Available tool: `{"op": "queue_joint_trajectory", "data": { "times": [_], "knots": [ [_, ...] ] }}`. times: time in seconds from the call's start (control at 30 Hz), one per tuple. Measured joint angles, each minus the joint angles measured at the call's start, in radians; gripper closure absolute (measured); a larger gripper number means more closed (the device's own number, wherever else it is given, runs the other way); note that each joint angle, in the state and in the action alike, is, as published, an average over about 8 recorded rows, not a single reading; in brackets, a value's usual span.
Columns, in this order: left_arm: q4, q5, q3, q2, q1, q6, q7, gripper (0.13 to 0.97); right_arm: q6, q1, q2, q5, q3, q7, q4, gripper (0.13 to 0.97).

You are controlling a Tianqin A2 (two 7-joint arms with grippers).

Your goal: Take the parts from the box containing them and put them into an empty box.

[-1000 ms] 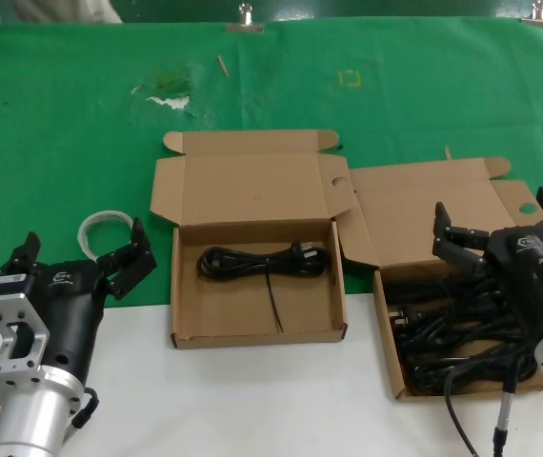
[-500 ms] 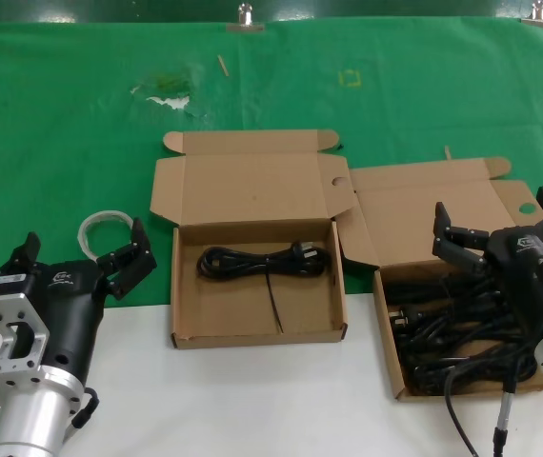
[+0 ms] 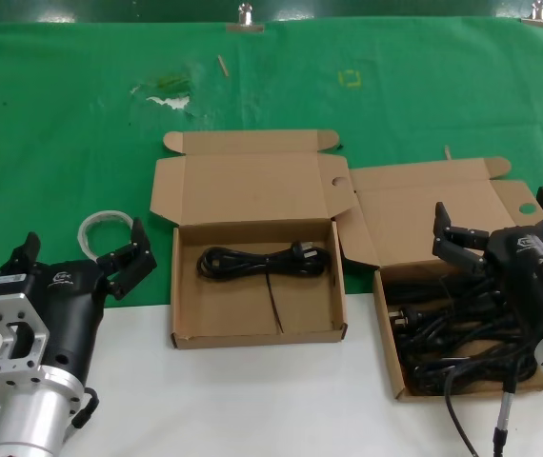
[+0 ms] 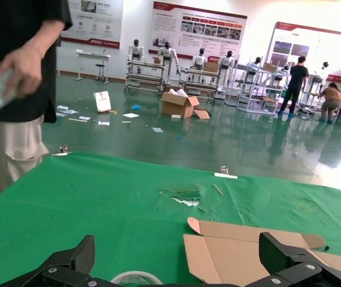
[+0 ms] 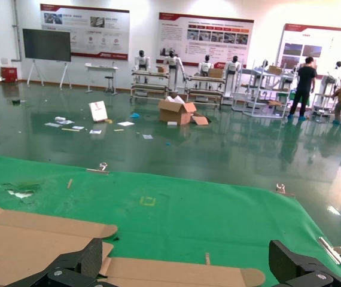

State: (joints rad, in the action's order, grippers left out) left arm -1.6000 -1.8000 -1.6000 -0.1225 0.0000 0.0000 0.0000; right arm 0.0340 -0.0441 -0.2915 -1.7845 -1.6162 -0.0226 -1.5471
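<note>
Head view: right claw point(image 3: 496, 234) wide open, empty over floppy tangled cords point(image 3: 452, 333); grab 1 bundle mid-coil. Left claw point(image 3: 83, 260) open, idle.

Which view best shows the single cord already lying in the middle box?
The head view: the coiled cord lies fully visible inside the middle box. Both wrist views show cardboard lid flaps and the green cloth, never the cord.

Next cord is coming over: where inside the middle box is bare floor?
In the empty box, one power cord lies along the back; bare floor runs from it to the front wall, crossed only by its strap. The box containing them is crowded with cords.
</note>
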Motion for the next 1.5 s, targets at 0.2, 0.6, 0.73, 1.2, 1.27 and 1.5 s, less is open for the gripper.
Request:
{"op": "queue_joint_trajectory", "data": {
  "times": [0.2, 0.6, 0.73, 1.2, 1.27, 1.5],
  "knots": [
    [0.0, 0.0, 0.0, 0.0, 0.0, 0.0, 0.0, 0.132, 0.0, 0.0, 0.0, 0.0, 0.0, 0.0, 0.0, 0.129],
    [0.0, 0.0, 0.0, 0.0, 0.0, 0.0, 0.0, 0.132, 0.0, 0.0, 0.0, 0.0, 0.0, 0.0, 0.0, 0.129],
    [0.0, 0.0, 0.0, 0.0, 0.0, 0.0, 0.0, 0.132, 0.0, 0.0, 0.0, 0.0, 0.0, 0.0, 0.0, 0.129],
    [0.0, 0.0, 0.0, 0.0, 0.0, 0.0, 0.0, 0.132, 0.0, 0.0, 0.0, 0.0, 0.0, 0.0, 0.0, 0.129],
    [0.0, 0.0, 0.0, 0.0, 0.0, 0.0, 0.0, 0.132, 0.0, 0.0, 0.0, 0.0, 0.0, 0.0, 0.0, 0.129],
    [0.0, 0.0, 0.0, 0.0, 0.0, 0.0, 0.0, 0.132, 0.0, 0.0, 0.0, 0.0, 0.0, 0.0, 0.0, 0.129]
  ]
}}
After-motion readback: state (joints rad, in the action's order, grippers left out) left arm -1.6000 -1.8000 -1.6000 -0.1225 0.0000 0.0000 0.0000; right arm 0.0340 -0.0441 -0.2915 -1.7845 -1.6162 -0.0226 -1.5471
